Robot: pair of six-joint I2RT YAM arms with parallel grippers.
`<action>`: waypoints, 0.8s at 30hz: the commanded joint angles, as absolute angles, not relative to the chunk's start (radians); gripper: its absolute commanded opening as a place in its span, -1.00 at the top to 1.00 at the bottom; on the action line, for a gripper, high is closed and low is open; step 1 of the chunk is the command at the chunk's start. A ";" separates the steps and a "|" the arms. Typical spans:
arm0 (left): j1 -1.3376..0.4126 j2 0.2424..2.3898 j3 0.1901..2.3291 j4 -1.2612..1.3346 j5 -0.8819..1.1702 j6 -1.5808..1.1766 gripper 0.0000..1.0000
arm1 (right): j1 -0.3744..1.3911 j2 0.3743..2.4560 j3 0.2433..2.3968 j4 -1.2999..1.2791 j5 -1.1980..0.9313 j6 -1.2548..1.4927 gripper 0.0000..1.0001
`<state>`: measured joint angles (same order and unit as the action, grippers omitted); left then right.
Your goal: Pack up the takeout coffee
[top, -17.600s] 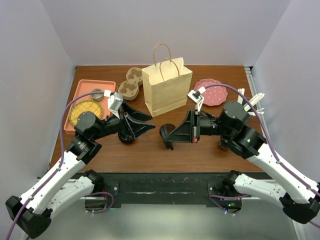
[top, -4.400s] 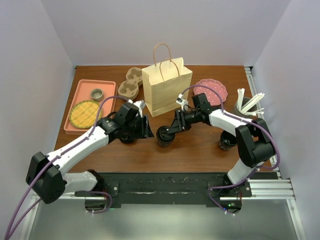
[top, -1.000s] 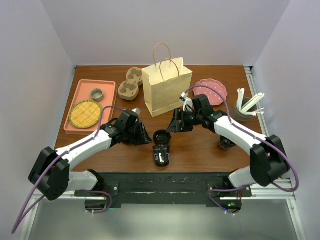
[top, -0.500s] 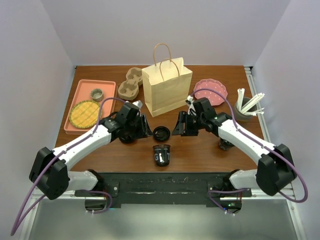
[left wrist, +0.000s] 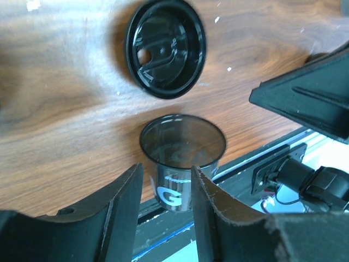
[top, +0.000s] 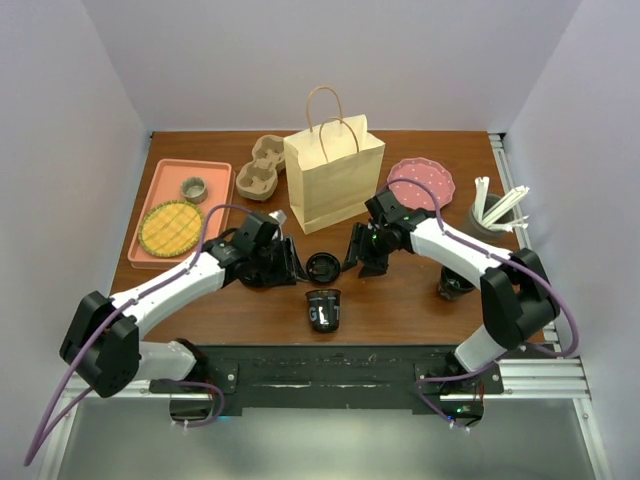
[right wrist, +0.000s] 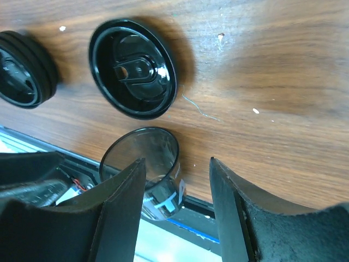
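One takeout coffee cup (top: 323,308) lies on its side near the table's front edge, mouth open and facing the back. Its black lid (top: 322,265) rests upside down on the wood just behind it. My left gripper (top: 291,263) hovers left of the lid, open and holding nothing. My right gripper (top: 357,256) hangs to the lid's right, also open and empty. The left wrist view shows the lid (left wrist: 165,47) and the cup (left wrist: 182,150) beyond the left gripper (left wrist: 166,215). The right wrist view shows lid (right wrist: 133,68), cup (right wrist: 143,164) and a second, lidded cup (right wrist: 24,68) beyond the right gripper (right wrist: 177,215).
A brown paper bag (top: 333,180) stands open behind the lid. A tan cup carrier (top: 262,168) sits to its left, beside a pink tray (top: 200,168). A pink plate (top: 420,183), a holder of white sticks (top: 495,215) and another black cup (top: 452,287) are on the right.
Both grippers shifted slightly around the loose lid; the left jaws narrowed a little and the right jaws opened. The tipped cup and its lid stayed where they lay.
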<state>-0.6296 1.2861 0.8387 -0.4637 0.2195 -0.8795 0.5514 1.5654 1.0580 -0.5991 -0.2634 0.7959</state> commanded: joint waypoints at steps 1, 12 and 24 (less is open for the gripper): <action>-0.629 1.304 0.784 -0.401 0.297 -0.914 0.07 | 0.578 1.612 1.109 -0.640 -0.299 0.825 -0.08; -0.618 1.354 0.773 -0.379 0.379 -1.087 0.01 | 0.609 1.635 1.095 -0.595 -0.296 0.819 -0.11; -0.614 1.413 0.867 -0.485 0.344 -1.138 0.03 | 0.615 1.643 1.060 -0.568 -0.330 0.860 -0.13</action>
<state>-0.6216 1.4242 0.8337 -0.4686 0.3336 -1.0939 0.6079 1.6588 1.0763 -0.5968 -0.2890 0.8192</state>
